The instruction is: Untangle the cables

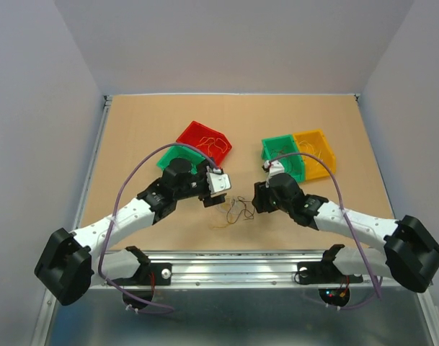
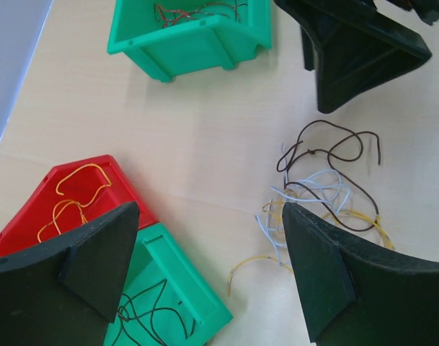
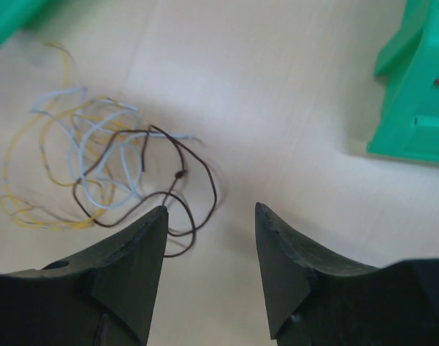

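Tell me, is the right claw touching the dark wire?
Cannot tell. In the right wrist view the dark wire runs behind one fingertip of the open right gripper; its height is unclear.

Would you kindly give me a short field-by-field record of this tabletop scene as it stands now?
tangle: cables, yellow, whitish and dark, loose on the table between the two grippers
left gripper: open, nothing between the fingers
right gripper: open, nothing between the fingers; a dark wire lies by one fingertip
red bin: yellow wires inside
left green bin: dark wires inside
right green bin: reddish wires inside
yellow bin: yellowish wires inside
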`<state>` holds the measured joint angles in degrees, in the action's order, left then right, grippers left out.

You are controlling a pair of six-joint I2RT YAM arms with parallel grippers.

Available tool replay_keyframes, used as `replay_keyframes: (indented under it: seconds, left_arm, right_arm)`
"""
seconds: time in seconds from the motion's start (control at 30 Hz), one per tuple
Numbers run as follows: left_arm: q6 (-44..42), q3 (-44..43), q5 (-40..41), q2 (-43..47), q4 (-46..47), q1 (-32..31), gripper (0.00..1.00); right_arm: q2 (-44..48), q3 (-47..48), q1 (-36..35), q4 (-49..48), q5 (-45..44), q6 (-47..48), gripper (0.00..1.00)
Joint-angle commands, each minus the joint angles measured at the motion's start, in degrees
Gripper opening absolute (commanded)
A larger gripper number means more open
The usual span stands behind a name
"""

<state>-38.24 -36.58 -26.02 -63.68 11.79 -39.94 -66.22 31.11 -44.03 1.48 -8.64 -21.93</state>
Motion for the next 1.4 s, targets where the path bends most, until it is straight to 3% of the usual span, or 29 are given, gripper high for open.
replay_keyframes:
  seconds: [0.0, 0.3, 0.57, 0.7, 0.83, 1.03, 1.13, 1.37]
  left_arm:
    - [1.68, 0.45, 4.39, 0.75, 7.63, -0.40, 0.92]
    - [0.71, 1.77, 5.98, 1.98, 8.86, -0.40, 0.92]
    - [1.15, 2.03, 8.53, 2.16, 9.92, -0.49, 0.92]
    - [1.15, 2.30, 9.58, 2.51, 10.62, -0.40, 0.92]
    - [1.06, 2.39, 9.59, 2.51, 10.71, -0.40, 0.92]
    - [0.97, 2.39, 9.32, 2.33, 10.71, -0.40, 0.92]
    - [0.80, 2.39, 9.15, 2.24, 10.71, -0.40, 0.92]
    - [0.18, 3.00, 6.60, 3.12, 10.27, -0.40, 0.93]
  right_arm:
    - [-2.51, 4.74, -2.98, 6.17, -4.62, -2.41, 0.57]
    - [-7.87, 7.20, -4.40, 6.08, -6.39, -1.01, 0.61]
    - [-17.09, 11.68, -4.40, 4.06, -7.44, 1.10, 0.58]
    - [-20.52, 13.44, -4.40, 4.24, -6.48, 1.81, 0.41]
    - [-21.41, 13.71, -4.31, 4.94, -6.12, 1.72, 0.38]
    - [-20.45, 12.83, -4.40, 6.87, -7.25, 1.98, 0.01]
    - [-14.23, 11.34, -4.48, 6.35, -10.59, 1.11, 0.01]
    - [17.83, -2.36, -4.48, -6.03, -4.55, 2.77, 0.01]
